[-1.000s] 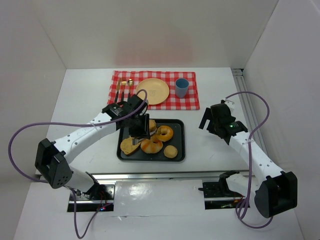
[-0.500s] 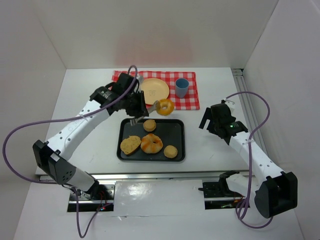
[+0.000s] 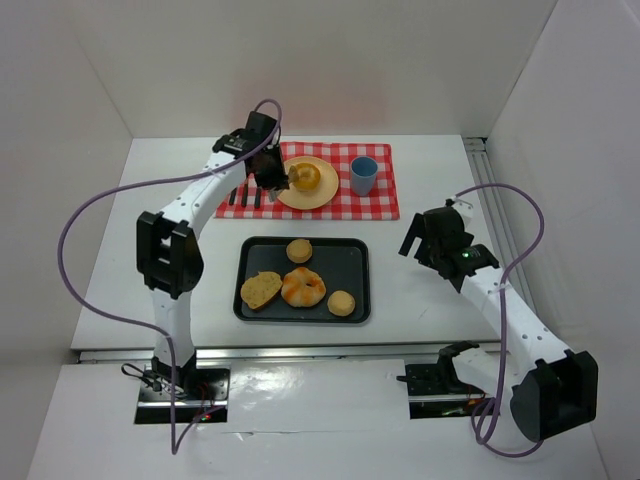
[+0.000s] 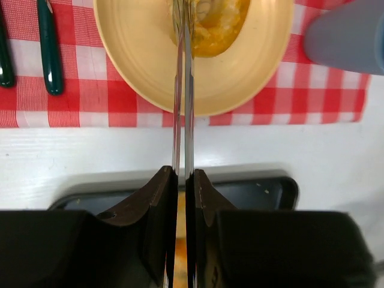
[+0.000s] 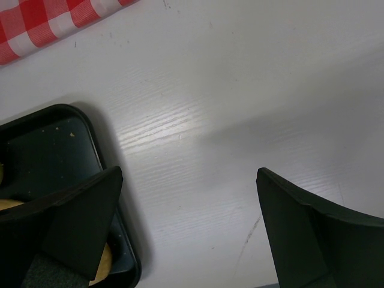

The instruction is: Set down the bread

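My left gripper (image 3: 268, 172) is shut on a pair of metal tongs (image 4: 182, 90). The tong blades reach forward to a glazed ring-shaped bread (image 3: 305, 177) that sits at the yellow plate (image 3: 322, 192) on the red checked cloth. In the left wrist view the bread (image 4: 213, 27) lies at the top, on the plate (image 4: 138, 60), with the tong tips on it. I cannot tell whether it rests fully on the plate. My right gripper (image 3: 425, 236) is open and empty, low over the white table right of the black tray (image 3: 358, 250).
The tray holds several more breads: a small bun (image 3: 298, 250), a slice (image 3: 261, 290), a knotted roll (image 3: 303, 288) and a small bun (image 3: 342, 303). A blue cup (image 3: 363, 175) stands right of the plate. Dark-handled cutlery (image 3: 245, 195) lies left of it.
My left arm lifted the ring bread off the tray with the tongs and carried it back to the yellow plate. The right arm has hardly moved.
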`<move>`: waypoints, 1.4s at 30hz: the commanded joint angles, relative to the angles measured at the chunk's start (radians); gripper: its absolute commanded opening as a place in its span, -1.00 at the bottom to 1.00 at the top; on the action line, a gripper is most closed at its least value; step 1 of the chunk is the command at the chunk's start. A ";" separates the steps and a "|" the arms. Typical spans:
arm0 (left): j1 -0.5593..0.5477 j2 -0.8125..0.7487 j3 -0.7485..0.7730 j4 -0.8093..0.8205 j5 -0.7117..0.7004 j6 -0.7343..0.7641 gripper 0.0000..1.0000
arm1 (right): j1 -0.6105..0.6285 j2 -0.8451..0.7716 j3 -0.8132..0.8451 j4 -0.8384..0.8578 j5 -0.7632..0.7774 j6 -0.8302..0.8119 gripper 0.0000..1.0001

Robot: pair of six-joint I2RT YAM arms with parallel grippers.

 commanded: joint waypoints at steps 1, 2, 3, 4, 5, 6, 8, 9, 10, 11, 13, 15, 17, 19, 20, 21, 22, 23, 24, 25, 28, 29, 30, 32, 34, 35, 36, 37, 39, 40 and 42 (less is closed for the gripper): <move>0.015 0.056 0.086 0.041 -0.018 0.028 -0.63 | -0.006 -0.028 0.015 0.020 0.024 0.015 1.00; 0.015 0.071 0.086 0.041 -0.018 0.028 -0.53 | -0.006 -0.028 0.015 0.010 0.024 0.015 1.00; 0.024 0.082 0.095 0.041 -0.018 0.028 -0.43 | -0.006 -0.028 0.015 0.010 0.024 0.015 1.00; 0.024 0.091 0.096 0.028 -0.018 0.028 -0.33 | -0.006 -0.028 0.015 -0.001 0.024 0.024 1.00; 0.024 0.091 0.096 0.028 -0.018 0.028 -0.25 | -0.006 -0.028 0.026 -0.001 0.024 0.024 1.00; 0.024 0.091 0.076 0.028 -0.018 0.028 -0.14 | -0.006 -0.028 0.026 -0.001 0.033 0.024 1.00; 0.024 0.039 0.057 0.028 -0.018 0.028 -0.14 | -0.006 -0.037 0.026 -0.012 0.033 0.024 1.00; 0.024 0.019 0.037 0.028 -0.018 0.028 -0.14 | -0.006 -0.037 0.035 -0.012 0.033 0.024 1.00; 0.024 -0.002 0.028 0.028 -0.030 0.028 -0.11 | -0.006 -0.048 0.035 -0.012 0.033 0.024 1.00; 0.015 -0.048 0.028 0.028 -0.030 0.028 -0.11 | -0.006 -0.048 0.035 -0.012 0.033 0.024 1.00; 0.005 -0.100 -0.010 0.028 -0.056 0.037 -0.01 | -0.006 -0.057 0.035 -0.012 0.042 0.024 1.00; 0.004 -0.172 -0.020 0.028 -0.065 0.046 0.03 | -0.006 -0.057 0.035 -0.021 0.042 0.024 1.00; -0.020 -0.217 -0.047 0.015 -0.074 0.072 0.03 | -0.006 -0.066 0.045 -0.021 0.042 0.024 1.00; -0.058 -0.279 -0.056 -0.041 -0.160 0.117 0.03 | -0.006 -0.066 0.045 -0.030 0.042 0.024 1.00; -0.093 -0.303 -0.076 -0.064 -0.174 0.117 0.03 | -0.006 -0.066 0.054 -0.030 0.042 0.024 1.00; -0.103 -0.327 -0.099 -0.078 -0.174 0.126 0.03 | -0.006 -0.066 0.054 -0.044 0.042 0.024 1.00; -0.103 -0.353 -0.130 -0.078 -0.158 0.126 0.03 | -0.006 -0.066 0.054 -0.044 0.042 0.024 1.00; -0.115 -0.375 -0.176 -0.078 -0.124 0.126 0.03 | -0.006 -0.066 0.054 -0.044 0.042 0.024 1.00; -0.115 -0.407 -0.190 -0.078 -0.110 0.116 0.03 | -0.006 -0.066 0.045 -0.044 0.042 0.024 1.00; -0.129 -0.424 -0.226 -0.078 -0.064 0.115 0.03 | -0.006 -0.066 0.045 -0.044 0.042 0.024 1.00; -0.187 -0.488 -0.305 -0.065 0.023 0.140 0.00 | -0.006 -0.066 0.045 -0.044 0.042 0.024 1.00; -0.215 -0.502 -0.367 -0.055 0.078 0.161 0.00 | -0.006 -0.066 0.054 -0.044 0.042 0.024 1.00; -0.229 -0.514 -0.400 -0.055 0.093 0.161 0.00 | -0.006 -0.066 0.054 -0.044 0.042 0.024 1.00; -0.250 -0.553 -0.487 -0.055 0.102 0.187 0.03 | -0.006 -0.075 0.054 -0.044 0.042 0.024 1.00; -0.264 -0.585 -0.545 -0.066 0.166 0.212 0.03 | -0.006 -0.075 0.045 -0.044 0.042 0.024 1.00; -0.275 -0.597 -0.562 -0.077 0.200 0.221 0.06 | -0.006 -0.075 0.045 -0.044 0.042 0.024 1.00; -0.275 -0.608 -0.578 -0.077 0.230 0.221 0.06 | -0.006 -0.075 0.045 -0.044 0.033 0.024 1.00; -0.290 -0.617 -0.589 -0.077 0.250 0.230 0.06 | -0.006 -0.075 0.045 -0.044 0.033 0.024 1.00; -0.309 -0.639 -0.601 -0.086 0.261 0.230 0.08 | -0.006 -0.075 0.035 -0.044 0.024 0.024 1.00; -0.318 -0.639 -0.613 -0.086 0.261 0.230 0.08 | -0.006 -0.065 0.035 -0.044 0.024 0.024 1.00; -0.318 -0.648 -0.636 -0.086 0.324 0.241 0.08 | -0.006 -0.065 0.035 -0.035 0.024 0.024 1.00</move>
